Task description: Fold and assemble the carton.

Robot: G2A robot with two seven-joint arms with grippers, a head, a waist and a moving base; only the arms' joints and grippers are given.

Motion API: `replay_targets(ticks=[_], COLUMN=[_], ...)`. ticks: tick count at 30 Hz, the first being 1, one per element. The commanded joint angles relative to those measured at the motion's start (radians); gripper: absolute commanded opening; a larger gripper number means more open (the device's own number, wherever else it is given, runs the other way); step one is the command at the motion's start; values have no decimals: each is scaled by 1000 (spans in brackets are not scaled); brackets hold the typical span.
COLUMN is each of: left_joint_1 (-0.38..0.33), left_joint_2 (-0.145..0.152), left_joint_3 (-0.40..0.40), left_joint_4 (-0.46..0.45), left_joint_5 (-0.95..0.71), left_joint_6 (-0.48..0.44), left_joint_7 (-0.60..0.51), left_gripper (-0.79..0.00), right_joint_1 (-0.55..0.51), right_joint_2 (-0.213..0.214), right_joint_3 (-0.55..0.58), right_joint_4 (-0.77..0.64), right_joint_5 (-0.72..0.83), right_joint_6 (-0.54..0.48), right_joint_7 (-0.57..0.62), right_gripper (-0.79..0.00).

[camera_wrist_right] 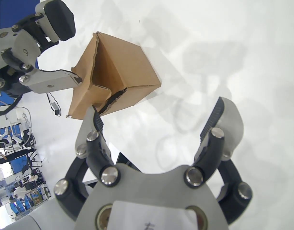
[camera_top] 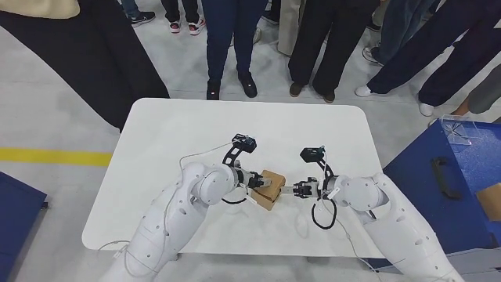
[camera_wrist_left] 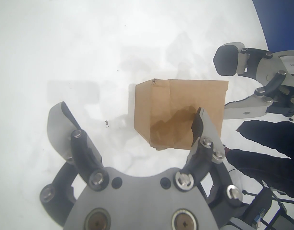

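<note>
The carton [camera_top: 270, 189] sits on the table [camera_top: 196, 133] between the left hand [camera_wrist_left: 130, 111] and right hand [camera_wrist_right: 157, 106], each spread wide, holding nothing, touching opposite ends (probably steadying it for flap folding).

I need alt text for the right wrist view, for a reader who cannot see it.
A brown carton, partly folded with one end open, lies on a white table. The open right gripper has one finger at the carton's open end, and the open left gripper has one finger at a flap from the opposite side.
</note>
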Motion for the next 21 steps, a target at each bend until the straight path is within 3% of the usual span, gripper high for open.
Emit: replay_targets(ticks=[1,21], left_joint_1=[-5,-19], left_joint_2=[-2,-10], left_joint_3=[3,2], left_joint_4=[11,41], left_joint_5=[-2,-28], left_joint_6=[2,6], left_joint_7=[-5,-22], left_gripper=[0,0], right_joint_1=[1,-3], right_joint_2=[-2,-10], right_joint_3=[-3,-12], right_joint_4=[2,-6], right_joint_5=[-2,-54], right_joint_6=[1,6], right_joint_7=[-6,-36], right_gripper=[0,0])
